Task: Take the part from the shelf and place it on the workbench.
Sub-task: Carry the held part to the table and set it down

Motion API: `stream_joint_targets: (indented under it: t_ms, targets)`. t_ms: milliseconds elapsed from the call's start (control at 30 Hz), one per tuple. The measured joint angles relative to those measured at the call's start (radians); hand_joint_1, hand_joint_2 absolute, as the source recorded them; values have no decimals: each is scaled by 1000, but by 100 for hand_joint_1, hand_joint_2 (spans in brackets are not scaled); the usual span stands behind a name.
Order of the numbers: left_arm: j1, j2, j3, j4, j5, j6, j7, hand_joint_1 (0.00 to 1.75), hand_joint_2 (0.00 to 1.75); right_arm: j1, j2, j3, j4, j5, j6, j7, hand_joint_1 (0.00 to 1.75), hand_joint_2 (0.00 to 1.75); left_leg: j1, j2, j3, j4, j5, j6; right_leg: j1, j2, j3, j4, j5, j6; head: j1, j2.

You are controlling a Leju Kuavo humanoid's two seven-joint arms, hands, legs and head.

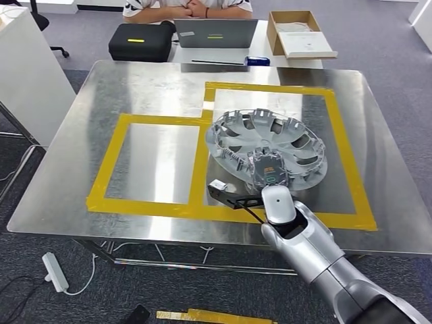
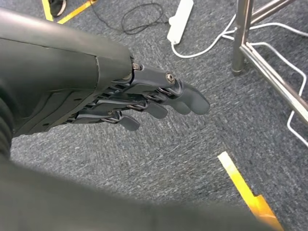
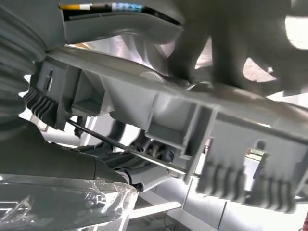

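Roughly centred in the head view, one metal bench (image 1: 76, 169) with two yellow tape rectangles on it: the left rectangle (image 1: 109, 162) is bare inside, the right rectangle (image 1: 346, 162) holds the part. One part, a silver wheel cover (image 1: 264, 138), sits inside the right rectangle, its near rim close to the near tape line and to the bench's front edge, its left rim over the tape strip shared by the two rectangles. It looks tilted, near side raised, far side on the metal. Open metal left of the part across the whole left rectangle, also a strip behind and right of it out to the bench edges. Right robot hand (image 1: 273, 177) is at the part's near rim, fingers over it; the right wrist view shows the ribbed side of the cover (image 3: 174, 115) directly under the dark fingers (image 3: 152, 151), so the hand grips the rim with its fingers on top. A small dark bracket with a white tag (image 1: 221, 189) sticks out left of the wrist. Left robot hand (image 2: 145, 98) hangs over grey carpet, fingers straight and close together, holding nothing. Beyond the bench: one person (image 1: 188, 8) seated, one laptop (image 1: 217, 32), one black case (image 1: 140, 42), one cardboard box (image 1: 298, 32). On the floor, one white power strip (image 1: 55, 272).
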Motion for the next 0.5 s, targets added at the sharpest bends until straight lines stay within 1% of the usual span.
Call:
stream_joint_targets:
  t_ms: [33,67,133,167,200,233,300,333,367,400,433,467,500]
  targets:
    - [-1,-1,0,-1,0,0,0,0,0,-1,0,4,1,-2,0,0,0,0,-1,0,-1,0,1,-4,2,0,21,-40,8,-3,-1,0]
    - [-1,-2,0,-3,-1,0,1,0,0,-2,1,8,1,-4,1,1,0,0,-2,0,-3,0,2,-9,4,0,29,-53,6,-4,-1,0]
    - [0,-2,1,-6,-4,0,5,0,0,-2,1,14,1,-7,5,5,0,0,-1,0,-4,-1,3,-20,3,1,32,-59,11,-12,-1,0]
    - [1,-2,1,-7,-6,0,6,0,0,-2,1,17,0,-9,7,7,0,0,0,0,-6,5,-4,-26,1,1,34,-63,14,-17,-2,0]
    - [1,-2,2,-8,-8,0,6,0,0,-3,1,19,0,-10,6,8,0,0,1,0,-15,26,-20,-32,-2,0,36,-68,16,-23,-4,0]
    - [2,-1,2,-8,-9,1,5,0,0,-4,1,23,0,-11,5,7,0,0,2,0,-33,68,-47,-38,-4,-1,37,-71,18,-27,-7,0]
    - [4,-2,3,-8,-9,1,1,0,0,-5,0,29,0,-14,2,4,0,0,5,0,-92,196,-109,-47,-4,-1,37,-71,18,-30,-11,0]
    - [6,-2,4,-8,-9,1,-1,0,0,-5,0,32,0,-15,3,3,0,0,6,0,-116,248,-126,-49,-3,-1,37,-71,18,-30,-10,0]
    - [7,-2,5,-8,-9,1,-3,0,0,-5,-1,35,-1,-17,4,3,0,0,7,0,-127,270,-124,-50,-3,0,37,-70,18,-30,-11,0]
    - [8,-2,6,-8,-9,1,-4,0,0,-5,-2,37,-3,-19,5,3,0,0,7,0,-119,254,-103,-50,-3,0,37,-69,18,-30,-11,0]
    - [8,-2,6,-8,-10,1,-6,0,0,-6,-2,40,-8,-22,8,3,0,0,7,0,-93,203,-69,-49,-3,1,37,-68,18,-29,-11,0]
    - [7,-2,7,-9,-10,0,-6,0,0,-8,-2,42,-16,-25,13,3,0,0,7,0,-60,134,-35,-46,-3,2,37,-66,17,-28,-12,0]
    - [6,-2,8,-9,-10,0,-7,0,0,-12,-3,44,-25,-27,18,3,0,0,6,0,-30,71,-13,-42,-1,3,35,-63,16,-25,-12,0]
